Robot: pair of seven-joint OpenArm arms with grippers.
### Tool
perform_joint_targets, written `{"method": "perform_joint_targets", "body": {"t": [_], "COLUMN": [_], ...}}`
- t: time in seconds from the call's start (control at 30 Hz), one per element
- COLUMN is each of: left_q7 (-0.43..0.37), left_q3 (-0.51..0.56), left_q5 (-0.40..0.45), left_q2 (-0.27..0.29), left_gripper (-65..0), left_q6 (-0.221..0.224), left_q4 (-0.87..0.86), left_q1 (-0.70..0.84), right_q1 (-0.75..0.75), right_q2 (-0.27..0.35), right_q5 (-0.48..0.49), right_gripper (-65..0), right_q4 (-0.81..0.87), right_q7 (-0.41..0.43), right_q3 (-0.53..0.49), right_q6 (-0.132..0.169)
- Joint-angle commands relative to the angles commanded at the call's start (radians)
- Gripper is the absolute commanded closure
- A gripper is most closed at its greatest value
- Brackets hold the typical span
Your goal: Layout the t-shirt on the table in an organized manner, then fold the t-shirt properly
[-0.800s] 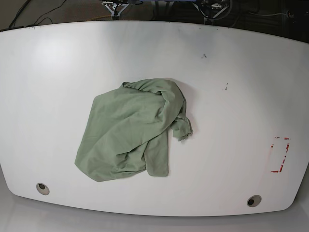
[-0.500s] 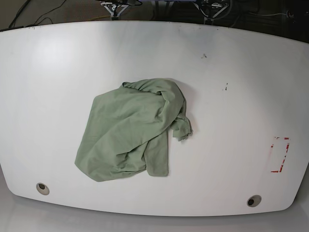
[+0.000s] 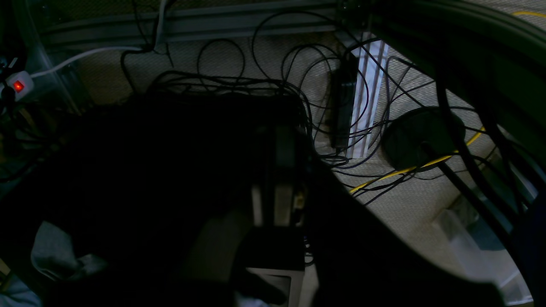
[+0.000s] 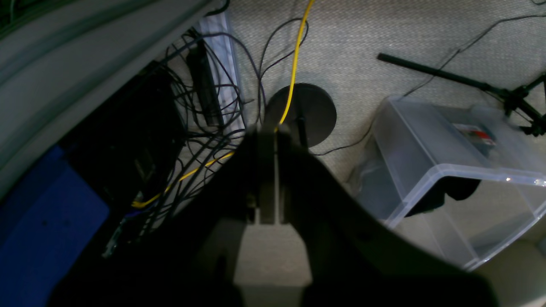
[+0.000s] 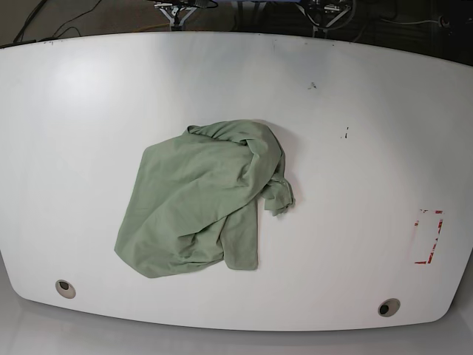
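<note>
Both grippers, left (image 3: 275,200) and right (image 4: 268,179), hung closed, off the table (image 5: 369,148), far from the crumpled shirt (image 5: 203,200). A blind grab might catch several layers and tangle it.

No text, label, brand or number can be read in any view. The table (image 5: 369,148) carries only red tape marks (image 5: 429,237) near its right edge, forming an open rectangular outline with no letters, and a few small dark specks (image 5: 344,134) that spell nothing. The t-shirt (image 5: 203,203) bears no print. In the right wrist view, a clear plastic bin (image 4: 448,170) on the floor holds something with a red patch, too blurred to read. In the left wrist view, a red-lit switch (image 3: 18,85) shows no legible marking.
</note>
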Motion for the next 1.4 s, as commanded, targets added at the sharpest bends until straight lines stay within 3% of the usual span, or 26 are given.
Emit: {"method": "perform_joint_targets", "body": {"t": [1.4], "left_q7": [-0.008], "left_q3": [0.005], "left_q5": [-0.004], "left_q2": [-0.003], "left_gripper": [-1.3], "left_q6": [-0.003], "left_q4": [0.005], "left_q1": [0.013], "right_q1": [-0.001], "right_q2": [0.003], "right_q5": [-0.003], "right_gripper": [-0.5], "right_q4": [0.001], "right_q7": [0.01], "right_q3": [0.003], "right_q6": [-0.005]}}
